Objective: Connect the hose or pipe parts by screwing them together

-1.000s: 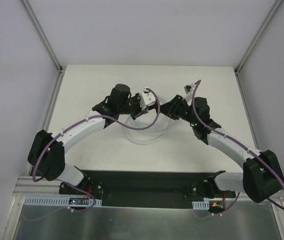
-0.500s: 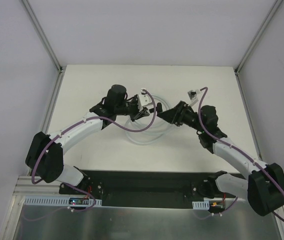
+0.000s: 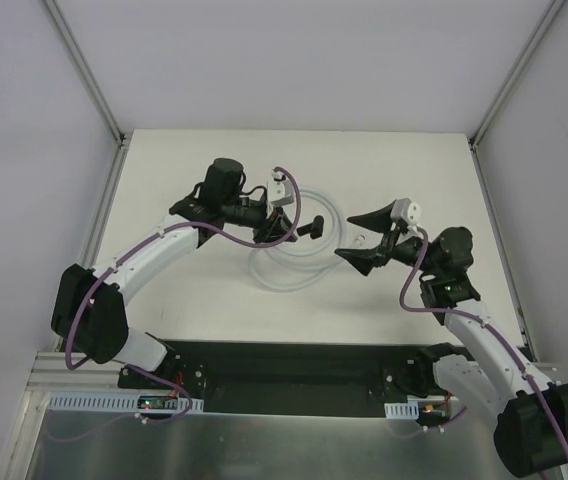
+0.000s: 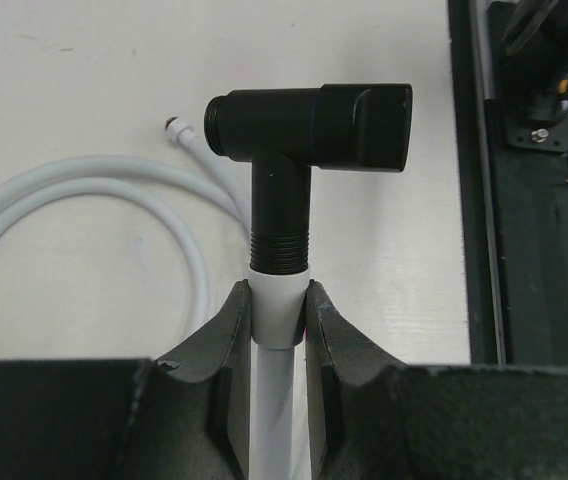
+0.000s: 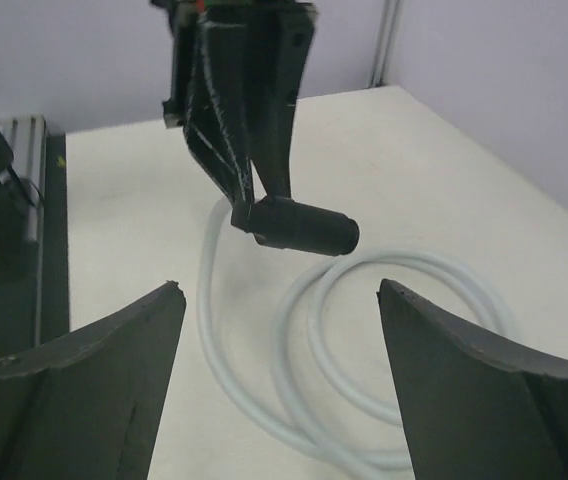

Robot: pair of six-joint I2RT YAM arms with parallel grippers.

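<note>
Plainly, the left gripper (image 4: 277, 300) had its jaws pressed together on the white end collar of the long white flexible hose (image 4: 84, 175), pinching it from both sides. On top of that collar sat the threaded stem of the small black T-shaped plastic connector (image 4: 294, 130), whose crossbar lay level above the jaws. I could not tell how far the thread was turned into the collar.

The rest of the hose (image 3: 284, 272) lay in a loose coil on the pale desk (image 3: 414, 170). Seen from the top camera, the left gripper (image 3: 289, 232) was held over that coil, and the connector (image 3: 314, 228) stuck out from it above the coil's right half. From the left wrist camera, the hose's free end, with its small metal tip, lay on the desk at the coil's rim.

The right gripper (image 3: 364, 237) stood just off the coil's right side, its jaws spread wide and holding nothing. In its own wrist view the right gripper (image 5: 279, 290) faced the connector (image 5: 299, 225), which hung above the coil (image 5: 264, 400) and clear of both dark fingers (image 5: 84, 390).
</note>
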